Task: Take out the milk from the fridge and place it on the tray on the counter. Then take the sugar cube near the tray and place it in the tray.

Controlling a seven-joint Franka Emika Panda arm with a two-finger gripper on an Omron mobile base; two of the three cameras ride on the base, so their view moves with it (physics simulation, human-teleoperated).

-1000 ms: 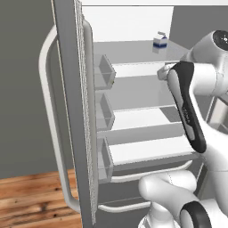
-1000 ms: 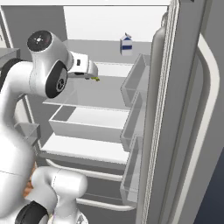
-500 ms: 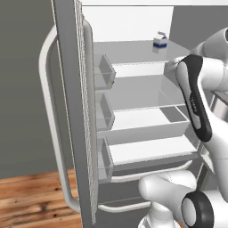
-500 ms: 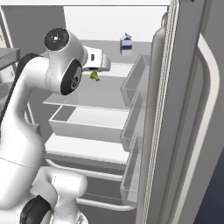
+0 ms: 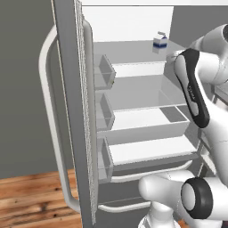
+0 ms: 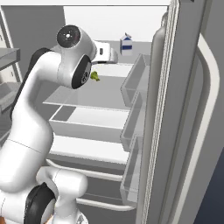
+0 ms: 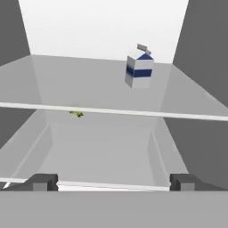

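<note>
**One carton waiting, nothing lifted yet**

Both halves of the task are lying ahead, judging by how things stand. The fridge point(image 5: 133, 116) is standing open, its door point(image 5: 71, 111) swung out to 9 o'clock in the left base view, and the milk point(image 7: 140, 70) is sitting upright on the top shelf point(image 7: 89, 84), toward the back wall, at about 1 o'clock from the middle of the hand view. In the right base view the same carton is showing at 12 o'clock, just past the end of the arm point(image 6: 48, 113). The gripper point(image 7: 113, 181) is spread about as wide as it goes and is gripping nothing; its two dark fingertips point(image 7: 42, 181) are rising at 6 o'clock of the hand view, well short of the carton, with the shelf's pale front edge crossing between them and it.

So the reach is under way, I would judge: the carton is not yet being touched, let alone carried to the tray, and the sugar cube step is waiting behind that.

As for the surroundings, the shelves are running white and mostly bare, with a small green-yellow scrap point(image 6: 94, 77) lying on the shelf below the milk. Clear bins point(image 5: 104, 71) are lining the inside of the door, a long curved pale handle point(image 5: 49, 116) is running down its outside, and wooden flooring point(image 5: 31, 196) is showing at 7 o'clock in the left base view.
</note>
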